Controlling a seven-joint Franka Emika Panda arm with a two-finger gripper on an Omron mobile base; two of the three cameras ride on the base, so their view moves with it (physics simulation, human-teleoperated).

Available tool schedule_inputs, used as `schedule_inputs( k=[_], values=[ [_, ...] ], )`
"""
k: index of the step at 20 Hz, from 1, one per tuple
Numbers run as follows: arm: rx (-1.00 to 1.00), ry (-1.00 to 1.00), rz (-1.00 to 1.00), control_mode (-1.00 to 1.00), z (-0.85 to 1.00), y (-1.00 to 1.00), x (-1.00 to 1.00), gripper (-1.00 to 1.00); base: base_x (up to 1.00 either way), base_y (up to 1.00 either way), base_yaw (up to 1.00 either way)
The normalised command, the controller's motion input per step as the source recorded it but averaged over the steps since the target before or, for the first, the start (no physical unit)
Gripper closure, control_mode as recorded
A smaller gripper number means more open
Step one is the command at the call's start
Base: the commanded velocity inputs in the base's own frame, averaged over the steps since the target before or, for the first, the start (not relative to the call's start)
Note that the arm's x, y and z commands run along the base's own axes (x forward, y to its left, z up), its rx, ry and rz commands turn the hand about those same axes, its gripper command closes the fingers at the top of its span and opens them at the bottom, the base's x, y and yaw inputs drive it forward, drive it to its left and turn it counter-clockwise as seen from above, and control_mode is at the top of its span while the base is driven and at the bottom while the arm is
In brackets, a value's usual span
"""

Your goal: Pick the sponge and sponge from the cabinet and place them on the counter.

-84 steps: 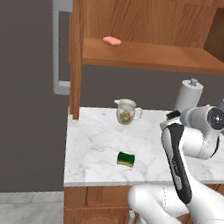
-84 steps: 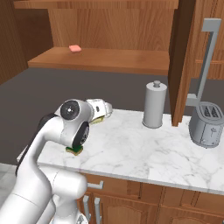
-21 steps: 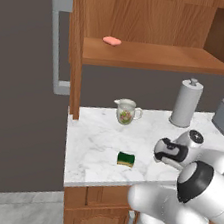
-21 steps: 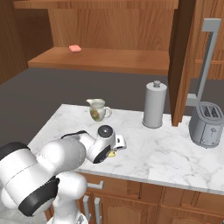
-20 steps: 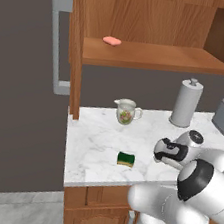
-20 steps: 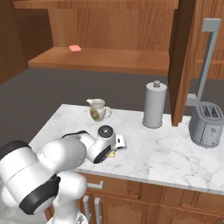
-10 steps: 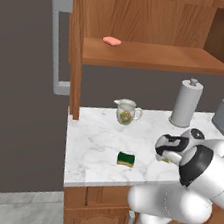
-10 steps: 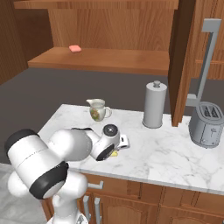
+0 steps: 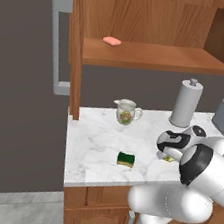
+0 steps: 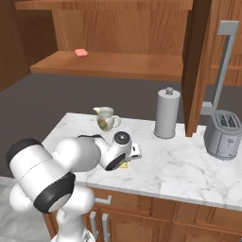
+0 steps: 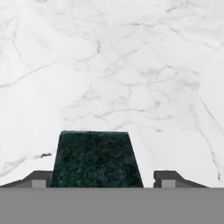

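Two sponges lie on the marble tabletop (image 9: 99,147): one sponge (image 9: 125,159) near the front edge, well apart from the arm, and the second sponge (image 11: 97,158) between the pincer (image 11: 109,178) tips. The jaws stand spread, clear of the second sponge's right side, so the release step appears to be in hand. Next move, judged: lift the pincer straight up without dragging this sponge.

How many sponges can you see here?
2. One sponge lies near the counter's front edge. The other sponge sits on the counter between the open fingers of the gripper. None shows on the cabinet shelf.
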Motion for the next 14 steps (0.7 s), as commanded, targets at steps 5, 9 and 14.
schedule_inputs(
  k=[5, 9, 14],
  values=[
    [0.00, -0.01, 0.01, -1.00, 0.00, 0.09, -0.08, -1.00, 0.00, 0.00, 0.00],
    [0.00, -0.01, 0.00, -1.00, 0.01, 0.16, -0.06, -1.00, 0.00, 0.00, 0.00],
    [0.00, -0.02, 0.00, -1.00, 0.32, 0.09, -0.05, -1.00, 0.00, 0.00, 0.00]
  ],
)
